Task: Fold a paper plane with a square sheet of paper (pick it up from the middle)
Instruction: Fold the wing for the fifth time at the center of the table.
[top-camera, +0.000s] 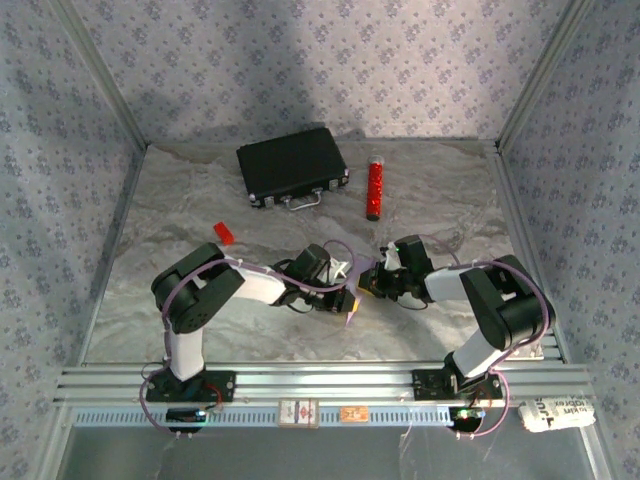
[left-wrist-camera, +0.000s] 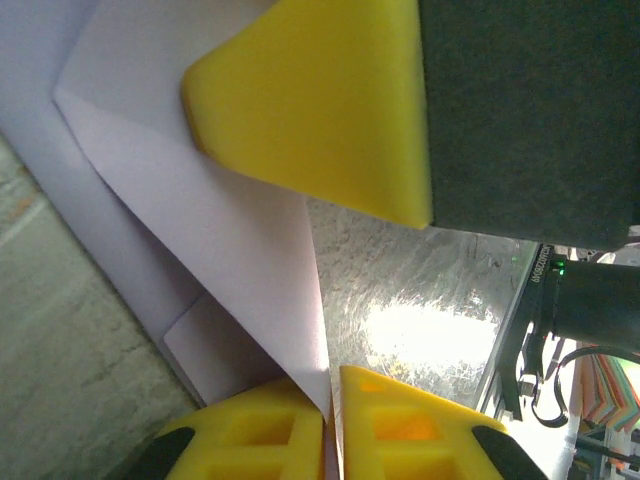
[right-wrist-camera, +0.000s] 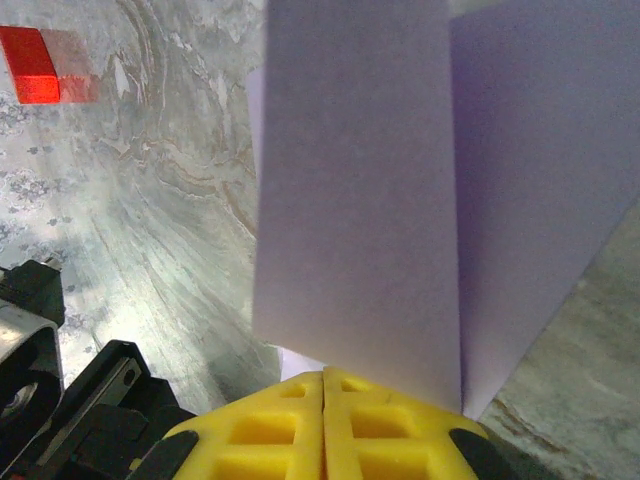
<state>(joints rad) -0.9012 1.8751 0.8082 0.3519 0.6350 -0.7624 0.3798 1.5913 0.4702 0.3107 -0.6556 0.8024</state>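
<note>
Twice pinches the square sheet of paper (right-wrist-camera: 360, 200): tightly in right gripper (right-wrist-camera: 323, 380), narrowly at one edge in left gripper (left-wrist-camera: 332, 388). Holds it creased, well to the arms' side of the black case (top-camera: 292, 166). Hides most of it from overhead; crops its far edges up close.

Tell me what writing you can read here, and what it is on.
Nothing reads clearly.
White tag by the front rail: dark print, too blurred.
White label and orange label on that rail: too small.
Pale strip on a black housing: tiny print, unreadable.
</note>
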